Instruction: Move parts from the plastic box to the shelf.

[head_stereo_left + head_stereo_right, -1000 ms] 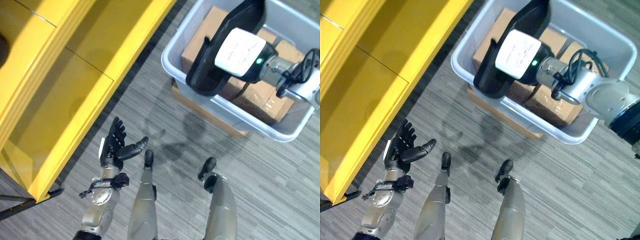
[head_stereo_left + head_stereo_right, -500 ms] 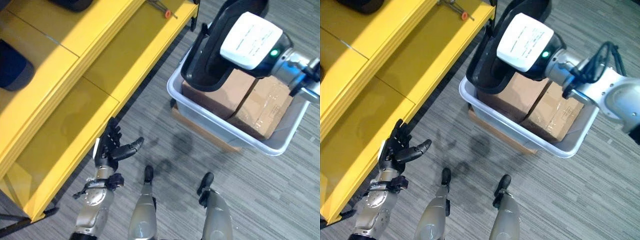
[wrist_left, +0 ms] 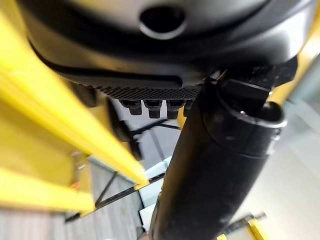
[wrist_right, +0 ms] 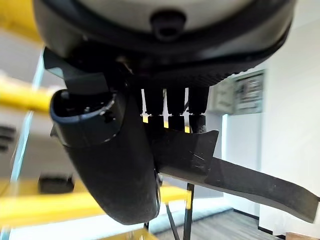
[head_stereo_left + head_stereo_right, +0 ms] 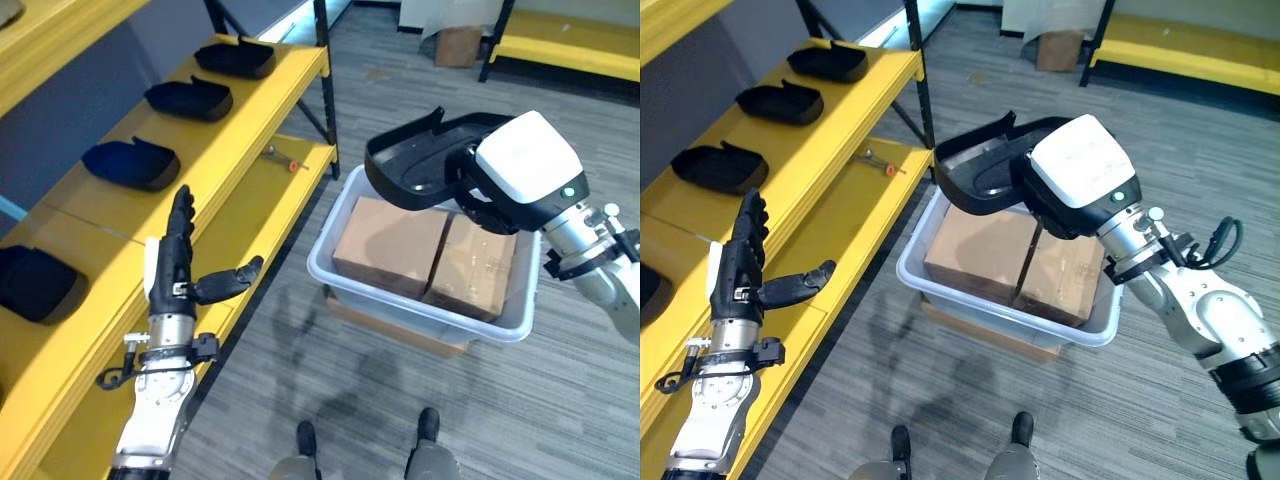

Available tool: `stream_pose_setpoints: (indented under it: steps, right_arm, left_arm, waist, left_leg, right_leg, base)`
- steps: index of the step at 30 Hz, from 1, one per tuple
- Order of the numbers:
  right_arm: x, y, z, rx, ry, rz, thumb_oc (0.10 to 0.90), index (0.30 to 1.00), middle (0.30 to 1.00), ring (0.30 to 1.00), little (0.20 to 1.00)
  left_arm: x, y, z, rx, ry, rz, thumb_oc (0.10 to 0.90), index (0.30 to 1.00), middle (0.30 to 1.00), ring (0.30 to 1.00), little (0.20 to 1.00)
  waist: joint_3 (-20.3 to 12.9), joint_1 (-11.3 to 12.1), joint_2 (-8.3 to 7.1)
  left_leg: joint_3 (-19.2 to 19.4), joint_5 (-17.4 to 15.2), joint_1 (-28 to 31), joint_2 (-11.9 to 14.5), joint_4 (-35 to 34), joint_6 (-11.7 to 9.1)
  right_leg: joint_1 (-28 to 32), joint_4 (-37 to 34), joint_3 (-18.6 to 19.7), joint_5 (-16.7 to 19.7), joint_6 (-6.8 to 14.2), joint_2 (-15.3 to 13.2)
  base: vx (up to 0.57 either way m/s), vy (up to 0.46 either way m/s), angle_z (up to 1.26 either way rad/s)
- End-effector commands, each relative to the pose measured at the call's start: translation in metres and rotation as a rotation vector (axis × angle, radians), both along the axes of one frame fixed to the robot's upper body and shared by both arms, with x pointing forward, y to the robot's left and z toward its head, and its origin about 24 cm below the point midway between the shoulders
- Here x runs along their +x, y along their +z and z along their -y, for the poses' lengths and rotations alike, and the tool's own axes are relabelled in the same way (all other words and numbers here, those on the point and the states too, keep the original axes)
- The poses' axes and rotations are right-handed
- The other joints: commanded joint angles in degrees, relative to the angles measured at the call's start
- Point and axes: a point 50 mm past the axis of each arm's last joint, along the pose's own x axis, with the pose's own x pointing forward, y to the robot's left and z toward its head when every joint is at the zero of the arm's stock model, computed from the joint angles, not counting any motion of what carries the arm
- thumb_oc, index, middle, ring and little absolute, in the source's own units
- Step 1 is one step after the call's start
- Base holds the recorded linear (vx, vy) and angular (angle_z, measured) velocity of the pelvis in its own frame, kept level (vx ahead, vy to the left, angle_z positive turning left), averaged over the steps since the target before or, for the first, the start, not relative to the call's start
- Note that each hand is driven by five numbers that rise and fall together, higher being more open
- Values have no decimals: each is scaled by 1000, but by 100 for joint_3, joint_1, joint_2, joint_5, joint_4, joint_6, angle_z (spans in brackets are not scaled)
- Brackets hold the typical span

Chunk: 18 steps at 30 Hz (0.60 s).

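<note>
Right hand (image 5: 1080,190) fingers apparently curled on the black part (image 5: 985,170) (left hand (image 5: 175,285) open, empty); carry level to the shelf (image 5: 250,105).

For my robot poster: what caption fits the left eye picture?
Right hand lifts a black part above the plastic box; open left hand waits beside the yellow shelf.

We see even, bright indoor light; soft shadows fall on the floor (image 5: 330,380) beside the plastic box (image 5: 420,310); wrist views blur.
</note>
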Motion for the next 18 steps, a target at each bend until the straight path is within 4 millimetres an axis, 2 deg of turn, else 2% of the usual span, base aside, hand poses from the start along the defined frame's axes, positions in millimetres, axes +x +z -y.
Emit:
stream_pose_setpoints:
  steps: [1, 3, 4, 5, 7, 10, 18]
  right_arm:
    - [-4, 39, -14, 139, 104, 180, 400, 300, 300, 300, 300]
    - [-5, 39, -16, 153, 127, 184, 400, 300, 300, 300, 300]
    - [-5, 38, -16, 154, 127, 184, 400, 300, 300, 300, 300]
    - [-5, 36, -19, 167, 146, 180, 400, 300, 300, 300, 300]
    - [-5, 33, -21, 183, 163, 169, 400, 300, 300, 300, 300]
    - [-4, 33, -23, 188, 170, 169, 400, 300, 300, 300, 300]
    - [-3, 30, -29, 212, 216, 148, 400, 300, 300, 300, 300]
  left_arm:
    - [-3, 36, 2, 214, 19, 211, 900, 1000, 1000, 1000, 1000]
    - [-2, 45, 1, 334, 35, 243, 900, 1000, 1000, 1000, 1000]
    - [-1, 45, 1, 336, 36, 243, 900, 1000, 1000, 1000, 1000]
    - [0, 51, 1, 437, 52, 269, 900, 1000, 1000, 1000, 1000]
    - [1, 54, 3, 530, 61, 298, 900, 1000, 1000, 1000, 1000]
    - [2, 55, 6, 565, 59, 311, 900, 1000, 1000, 1000, 1000]
    - [9, 71, 12, 821, 73, 402, 900, 1000, 1000, 1000, 1000]
  waist:
    - [-797, 129, -426]
    - [-847, 91, -412]
    - [-840, 98, -416]
    - [-877, 63, -406]
    - [-924, 22, -395]
    - [-934, 11, -394]
    - [-1037, -75, -370]
  left_leg:
    - [-172, -360, 139, 365, -58, -175]
    - [-130, -377, 187, 384, -58, -177]
    - [-122, -381, 197, 386, -58, -178]
    - [-106, -396, 232, 389, -58, -176]
    - [-76, -414, 291, 399, -58, -180]
    - [-68, -421, 317, 400, -58, -182]
    - [1, -434, 423, 454, -58, -207]
  right_leg:
    - [-16, 30, 207, 1, 396, -350]
    - [21, 2, 231, 4, 402, -341]
    - [27, -3, 238, 6, 401, -337]
    - [44, -4, 273, -4, 400, -323]
    - [92, 6, 299, -31, 402, -303]
    - [115, -3, 310, -36, 400, -291]
    - [211, -47, 359, -57, 401, -228]
  base:
    - [28, -4, -10]
    - [17, -5, -9]
    - [19, -13, -10]
    - [15, -12, -10]
    - [25, -15, -7]
    - [6, -3, -1]
    - [0, -1, -1]
